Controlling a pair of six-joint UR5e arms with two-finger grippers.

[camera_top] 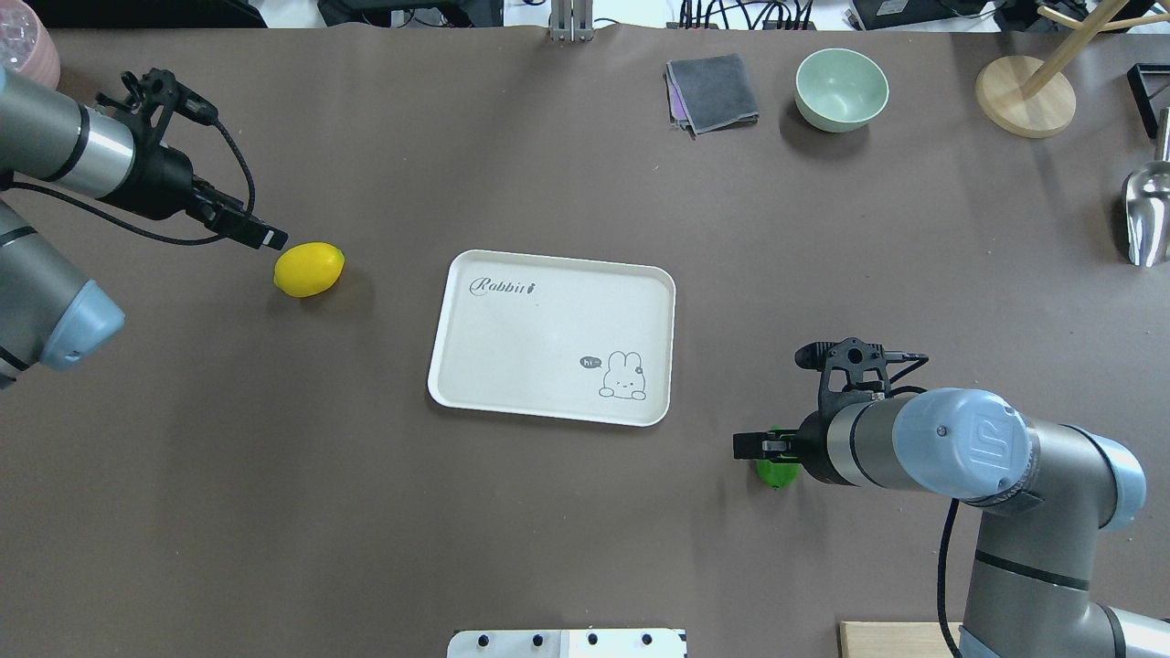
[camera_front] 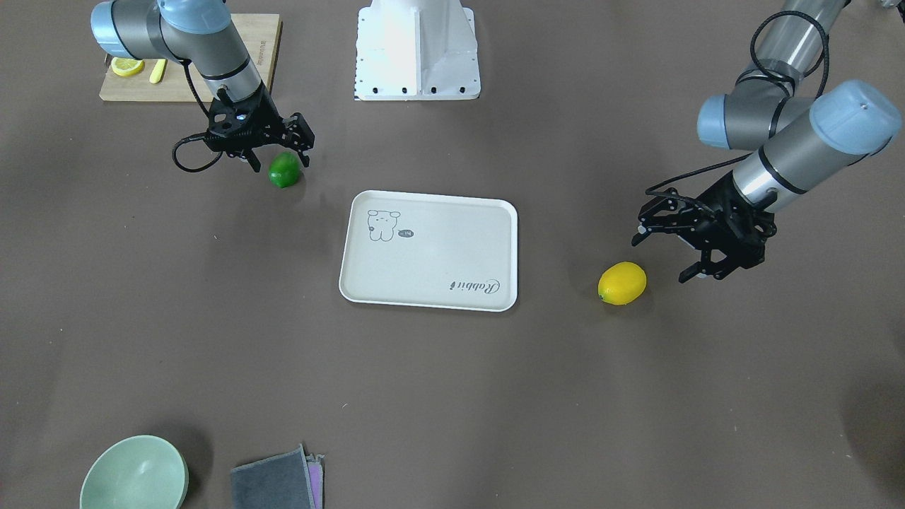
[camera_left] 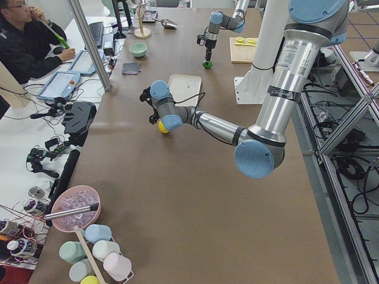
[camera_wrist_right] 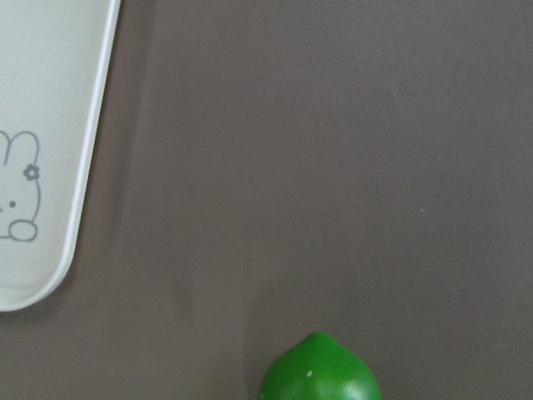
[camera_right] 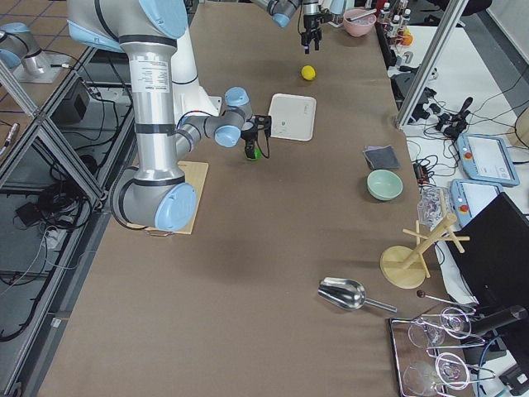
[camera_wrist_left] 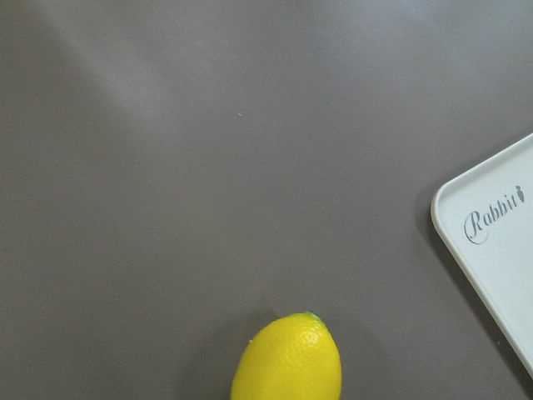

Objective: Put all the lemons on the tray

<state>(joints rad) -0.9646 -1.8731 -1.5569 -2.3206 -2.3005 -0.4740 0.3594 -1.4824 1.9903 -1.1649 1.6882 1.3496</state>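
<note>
The yellow lemon lies on the table to the robot's left of the cream-white tray. My left gripper is open and empty, just beside and above it. The lemon also shows in the overhead view and at the bottom of the left wrist view. The green lemon lies on the table on the tray's other side. My right gripper is open with a finger on each side of it. In the overhead view the wrist half hides this lemon. The tray holds nothing.
A wooden cutting board with lemon slices lies behind the right arm. A green bowl, a folded grey cloth, a wooden stand and a metal scoop stand at the far side. The robot base is at the near middle.
</note>
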